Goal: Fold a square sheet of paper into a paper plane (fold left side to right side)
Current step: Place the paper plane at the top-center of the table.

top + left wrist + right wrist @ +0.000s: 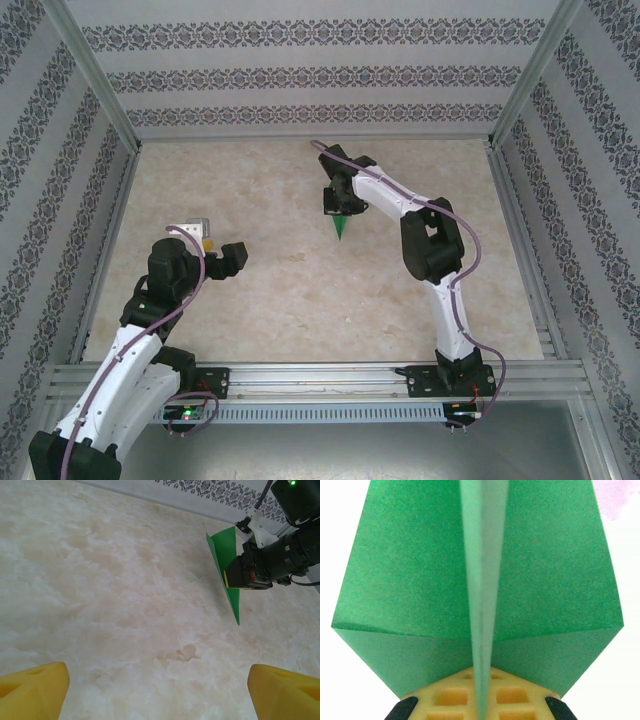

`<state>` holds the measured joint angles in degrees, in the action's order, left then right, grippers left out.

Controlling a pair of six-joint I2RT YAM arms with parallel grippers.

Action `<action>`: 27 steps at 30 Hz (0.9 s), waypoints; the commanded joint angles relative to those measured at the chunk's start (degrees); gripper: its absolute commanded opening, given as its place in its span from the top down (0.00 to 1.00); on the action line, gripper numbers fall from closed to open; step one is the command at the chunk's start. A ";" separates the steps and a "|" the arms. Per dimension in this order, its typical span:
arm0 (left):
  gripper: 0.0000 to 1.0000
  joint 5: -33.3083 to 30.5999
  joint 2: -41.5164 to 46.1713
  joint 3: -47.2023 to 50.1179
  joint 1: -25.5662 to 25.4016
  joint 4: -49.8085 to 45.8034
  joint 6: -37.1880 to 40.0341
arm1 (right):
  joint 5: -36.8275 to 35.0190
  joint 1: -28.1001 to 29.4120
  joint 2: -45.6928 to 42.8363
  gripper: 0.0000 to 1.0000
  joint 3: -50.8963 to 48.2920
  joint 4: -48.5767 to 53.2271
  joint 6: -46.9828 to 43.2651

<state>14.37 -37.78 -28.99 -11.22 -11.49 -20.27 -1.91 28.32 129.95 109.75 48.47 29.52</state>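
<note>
The square sheet of paper is folded into a slim bright-green paper plane (341,229), about level at the far middle of the table, its nose towards the near edge. My right gripper (338,207) is shut on its centre crease. In the right wrist view the wings (410,580) spread to both sides of the pinched crease, with the yellow fingers (445,700) pressed together below it. The left wrist view has the plane (225,550) at upper right, held by the right gripper (235,575). My left gripper (238,254) stands open over the left part of the table, its yellow fingertips (30,690) wide apart with nothing between them.
The marbled tabletop (300,290) is ringed by patterned walls (300,75) and aluminium frame posts (100,80). A metal rail (320,380) with both arm bases runs along the near edge.
</note>
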 commanded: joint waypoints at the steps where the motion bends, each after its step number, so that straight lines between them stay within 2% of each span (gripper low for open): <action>1: 0.08 -0.60 -0.14 0.34 0.78 -0.73 1.60 | 0.16 -0.54 2.59 0.93 3.27 3.65 -1.57; 14: 0.08 -0.22 -0.45 -0.01 0.77 -1.42 1.42 | 1.71 -1.73 6.85 0.90 5.31 3.58 -1.30; 20: 0.08 -0.34 -0.45 0.04 0.77 -1.46 1.42 | 2.33 -1.72 7.66 0.82 4.94 3.14 -1.44; 27: 0.08 -0.91 -0.52 -0.31 0.78 -1.61 1.57 | 2.51 -1.71 7.79 0.65 3.94 2.79 -1.57</action>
<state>14.31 -38.26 -28.97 -11.22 -11.62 -19.88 0.16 27.09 136.14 113.51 50.39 28.27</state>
